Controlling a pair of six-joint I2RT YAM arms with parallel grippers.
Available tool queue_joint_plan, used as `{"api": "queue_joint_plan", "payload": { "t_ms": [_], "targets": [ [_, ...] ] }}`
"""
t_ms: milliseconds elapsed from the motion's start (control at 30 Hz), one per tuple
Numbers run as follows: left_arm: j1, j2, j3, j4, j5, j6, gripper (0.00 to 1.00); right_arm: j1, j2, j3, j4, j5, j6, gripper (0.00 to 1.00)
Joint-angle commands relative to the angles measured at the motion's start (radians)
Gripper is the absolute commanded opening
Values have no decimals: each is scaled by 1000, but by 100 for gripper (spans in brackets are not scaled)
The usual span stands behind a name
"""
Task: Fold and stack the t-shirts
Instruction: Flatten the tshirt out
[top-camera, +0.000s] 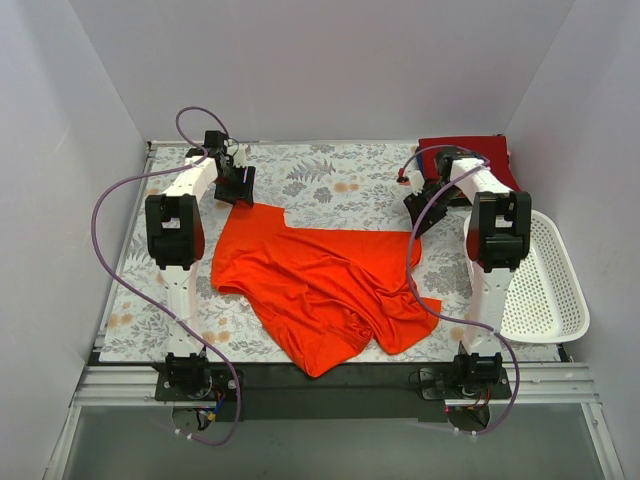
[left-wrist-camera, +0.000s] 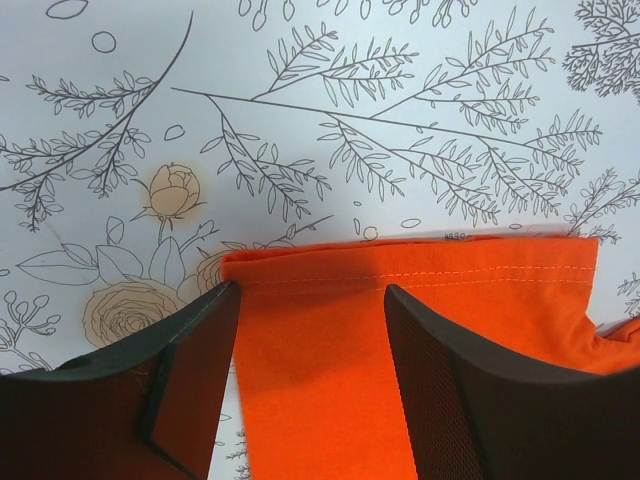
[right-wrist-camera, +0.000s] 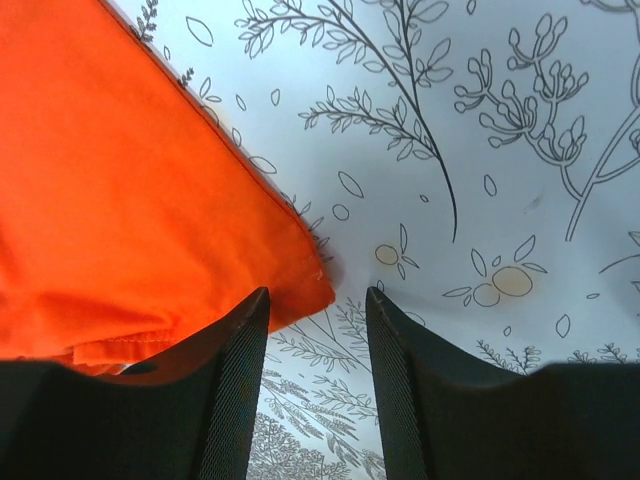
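The orange-red t-shirt (top-camera: 320, 280) lies spread and creased on the floral cloth (top-camera: 330, 180) that covers the surface, between the two arms. Its near edge reaches the near border of the cloth.

We find one container in view: the white perforated basket (top-camera: 548, 275), which stands at the right edge of the surface, beside the right arm. Its perforated floor and walls are in plain view. We see no t-shirt touching it.

The crimson t-shirt (top-camera: 470, 145) rests at the far right corner of the surface, behind the right arm and apart from the basket. From this view we cannot tell how neatly it is folded.

The left pincer (left-wrist-camera: 310, 300) is down at the far left corner of the orange-red t-shirt. Its jaws are released and stand apart astride the stitched hem. The left finger (left-wrist-camera: 195, 370) sits at the fabric's corner and the cloth lies flat between the fingers.

The right pincer (right-wrist-camera: 316, 300) is down at the far right corner of the same t-shirt. Its jaws are released, with a gap between them, and the pointed tip of the fabric lies between its two fingers
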Motion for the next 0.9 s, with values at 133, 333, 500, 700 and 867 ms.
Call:
{"api": "queue_joint_plan", "payload": {
  "t_ms": [133, 333, 500, 700, 867],
  "targets": [
    [7, -7, 26, 6, -9, -23, 60, -4, 12, -4, -42, -29, 20, 37],
    [7, -20, 23, 28, -37, -22, 60, 1, 12, 4, -45, -48, 14, 1],
    [7, -56, -17, 81, -106, -10, 60, -1, -7, 5, -42, -71, 12, 1],
    [7, -92, -61, 115, -131, 0, 60, -1, -7, 10, -44, -82, 14, 1],
    [4, -107, -73, 109, -150, 10, 60, -1, -2, 18, -44, -85, 23, 1]
  ]
}}
